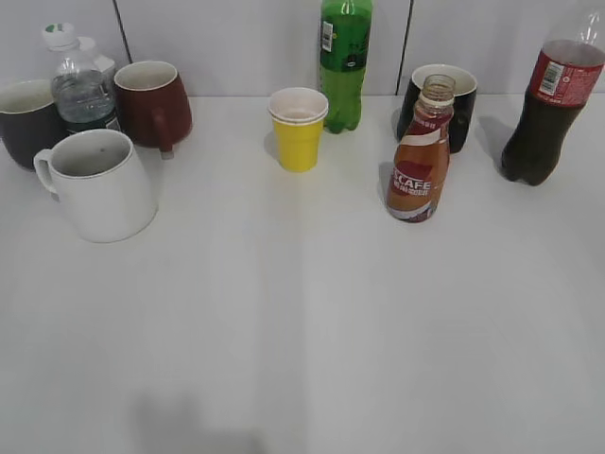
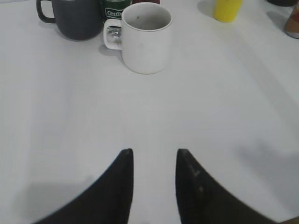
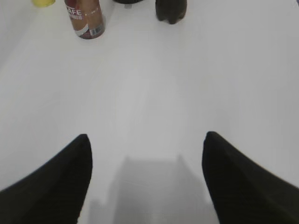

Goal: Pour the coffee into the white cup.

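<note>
on the plain white table [image 1: 312, 322] backed by pale wall panels [image 1: 217, 43], the coffee [image 1: 421, 156] stood uncapped right of centre, the white cup [image 1: 99, 184] far left, while the left gripper [image 2: 154, 161] hung narrowly parted and the right gripper [image 3: 147, 149] gaped wide, both empty

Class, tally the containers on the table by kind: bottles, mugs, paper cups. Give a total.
Bottles: 4 (coffee, green soda bottle, cola bottle, water bottle)
Mugs: 4 (white cup, dark grey mug, maroon mug, black mug)
Paper cups: 1 (yellow paper cup)
Total: 9
</note>
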`<move>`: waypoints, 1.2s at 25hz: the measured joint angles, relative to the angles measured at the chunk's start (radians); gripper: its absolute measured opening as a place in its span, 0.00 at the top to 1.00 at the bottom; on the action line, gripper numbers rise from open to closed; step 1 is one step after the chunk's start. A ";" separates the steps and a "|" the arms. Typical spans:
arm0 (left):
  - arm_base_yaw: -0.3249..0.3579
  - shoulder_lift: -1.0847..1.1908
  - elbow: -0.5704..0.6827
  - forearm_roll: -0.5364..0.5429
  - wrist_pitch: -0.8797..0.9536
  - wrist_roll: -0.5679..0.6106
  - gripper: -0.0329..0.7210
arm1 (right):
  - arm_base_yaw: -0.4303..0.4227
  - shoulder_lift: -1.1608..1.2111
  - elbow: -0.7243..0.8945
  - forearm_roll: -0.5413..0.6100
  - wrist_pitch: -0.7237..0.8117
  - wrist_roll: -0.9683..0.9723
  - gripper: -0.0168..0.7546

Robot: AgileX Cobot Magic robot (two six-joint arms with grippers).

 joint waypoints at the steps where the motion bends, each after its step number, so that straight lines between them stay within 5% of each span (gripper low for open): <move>1: 0.000 0.000 0.000 0.000 0.000 0.000 0.64 | 0.000 -0.006 0.002 -0.004 -0.001 0.000 0.24; 21: 0.001 0.000 0.000 -0.004 0.000 0.000 0.64 | -0.001 -0.011 0.030 0.001 -0.057 -0.004 0.24; 30: 0.120 0.000 0.000 -0.005 0.000 0.000 0.64 | -0.089 -0.011 0.030 0.004 -0.060 -0.005 0.24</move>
